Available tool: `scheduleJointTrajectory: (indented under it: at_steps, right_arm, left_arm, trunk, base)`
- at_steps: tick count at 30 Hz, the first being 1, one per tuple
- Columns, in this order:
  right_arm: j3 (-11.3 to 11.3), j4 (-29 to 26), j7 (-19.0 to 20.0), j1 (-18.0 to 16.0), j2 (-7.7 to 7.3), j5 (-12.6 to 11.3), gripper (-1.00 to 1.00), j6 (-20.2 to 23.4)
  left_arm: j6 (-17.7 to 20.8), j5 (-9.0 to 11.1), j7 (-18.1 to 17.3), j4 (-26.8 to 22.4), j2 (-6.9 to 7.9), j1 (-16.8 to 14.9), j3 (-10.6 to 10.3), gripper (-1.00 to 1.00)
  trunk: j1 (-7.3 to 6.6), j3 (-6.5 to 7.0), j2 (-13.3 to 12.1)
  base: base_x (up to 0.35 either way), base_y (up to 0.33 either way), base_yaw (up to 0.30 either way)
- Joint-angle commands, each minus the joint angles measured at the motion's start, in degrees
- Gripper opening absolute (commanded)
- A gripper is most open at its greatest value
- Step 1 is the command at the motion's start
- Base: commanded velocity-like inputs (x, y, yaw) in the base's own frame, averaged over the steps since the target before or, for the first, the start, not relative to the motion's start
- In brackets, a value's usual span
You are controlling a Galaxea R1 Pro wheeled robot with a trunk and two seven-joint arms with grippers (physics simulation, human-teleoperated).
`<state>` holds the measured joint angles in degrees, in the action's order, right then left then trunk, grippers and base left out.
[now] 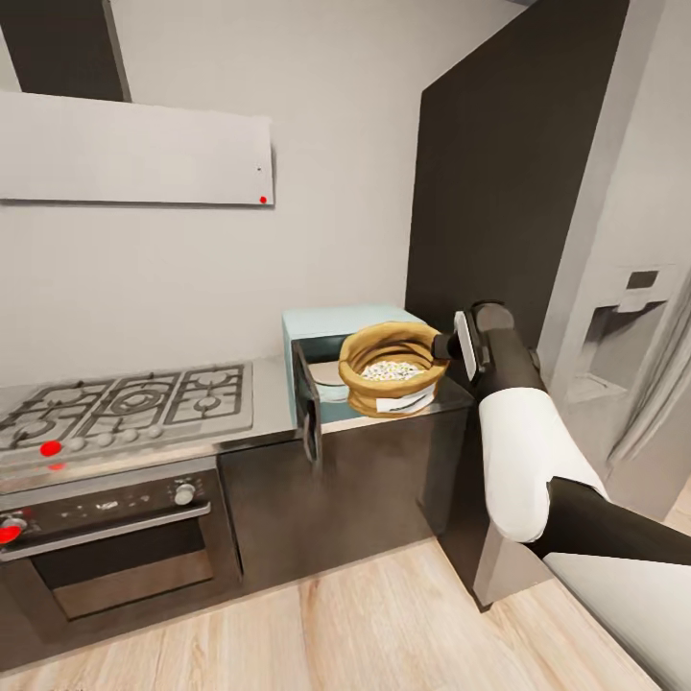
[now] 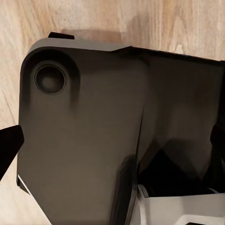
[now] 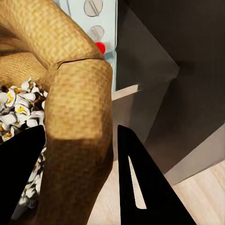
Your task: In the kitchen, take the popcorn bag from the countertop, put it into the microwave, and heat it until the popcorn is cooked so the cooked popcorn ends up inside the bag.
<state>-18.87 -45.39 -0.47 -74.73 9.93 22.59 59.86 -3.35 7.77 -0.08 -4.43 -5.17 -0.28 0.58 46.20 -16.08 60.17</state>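
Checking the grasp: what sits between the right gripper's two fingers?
The rolled rim of the popcorn bag: in the right wrist view the right gripper has one dark finger on each side of it, with popped kernels inside the bag.

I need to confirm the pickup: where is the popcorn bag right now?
In the head view, the popcorn bag is held by the right gripper in front of the open microwave, right of the hob.
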Motion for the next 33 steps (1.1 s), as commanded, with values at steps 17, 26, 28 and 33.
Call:
scheduleJointTrajectory:
  at_steps: [17, 26, 28, 33]
  right_arm:
    - [-0.5, 0.9, 0.1, -0.1, 0.07, -0.1, -1.0, 0.1]
    - [-1.1, 8.2, 0.2, -0.1, 0.07, -0.1, -1.0, 0.1]
    - [-1.2, 8.2, 0.2, -0.1, 0.07, -0.1, -1.0, 0.1]
    - [-1.3, 8.2, 0.2, -0.1, 0.07, -0.2, -1.0, 0.1]
  left_arm:
    - [-0.2, 0.4, 0.0, 0.0, -0.01, 0.0, 0.0, 1.0]
    - [-0.2, 0.5, 0.0, 0.0, -0.01, 0.0, 0.0, 1.0]
    - [-0.2, 0.5, 0.0, 0.0, -0.03, 0.0, 0.0, 1.0]
    - [-0.2, 0.5, 0.0, 0.0, -0.1, 0.0, 0.0, 1.0]
  trunk:
    - [0.0, -0.07, 0.0]
    - [0.0, -0.07, 0.0]
    - [0.0, -0.07, 0.0]
    - [0.0, -0.07, 0.0]
  base:
    - [0.0, 0.0, 0.002]
    - [0.0, 0.0, 0.0]
    - [0.0, 0.0, 0.0]
    - [0.0, 0.0, 0.0]
